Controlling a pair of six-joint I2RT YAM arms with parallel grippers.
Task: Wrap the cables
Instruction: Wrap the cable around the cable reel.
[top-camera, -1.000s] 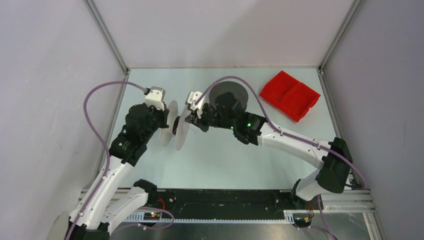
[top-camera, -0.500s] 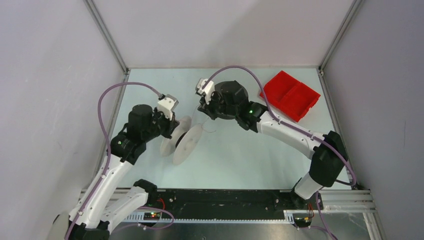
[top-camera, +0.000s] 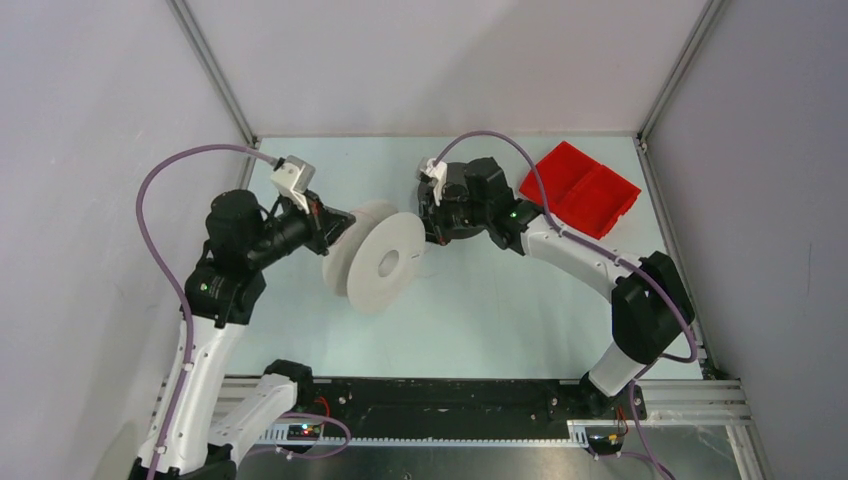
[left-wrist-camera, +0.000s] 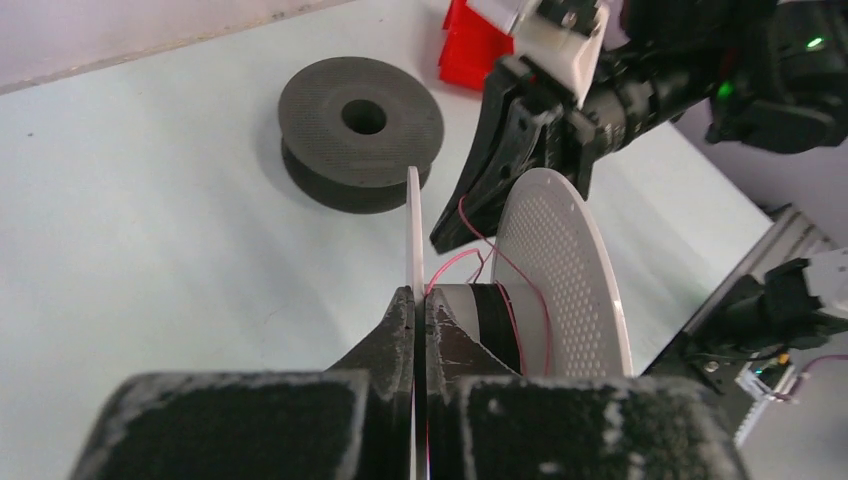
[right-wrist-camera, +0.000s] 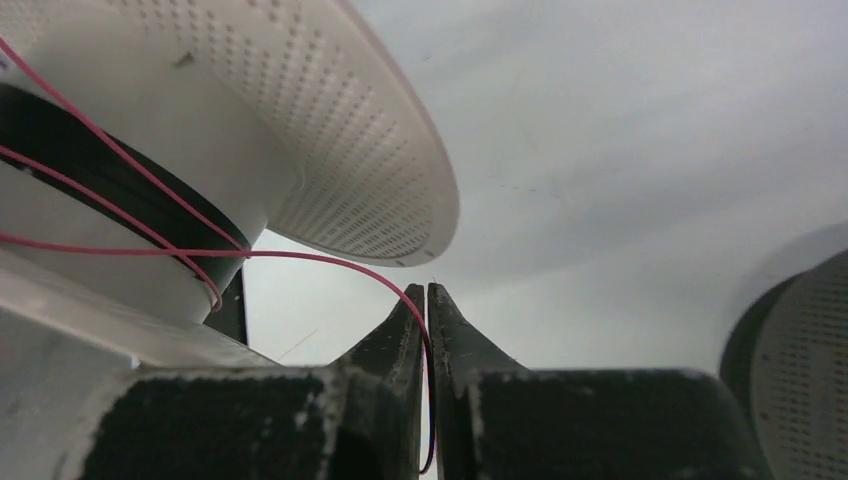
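Observation:
My left gripper is shut on the near flange of the white spool and holds it on edge above the table; in the left wrist view the jaws pinch the thin flange. A thin pink filament runs loosely from the spool's hub to my right gripper. In the right wrist view that gripper is shut on the strand, just beside the white flange. The dark grey spool lies flat on the table behind; the right arm mostly hides it from the top camera.
A red two-compartment bin sits at the back right of the table. The enclosure's grey walls and metal posts stand close on the left, back and right. The arms' purple hoses arch above both wrists.
My left arm has swung the white spool up and back, turning its flange towards the top camera. My right gripper has moved right and back, over the dark spool, with the strand.

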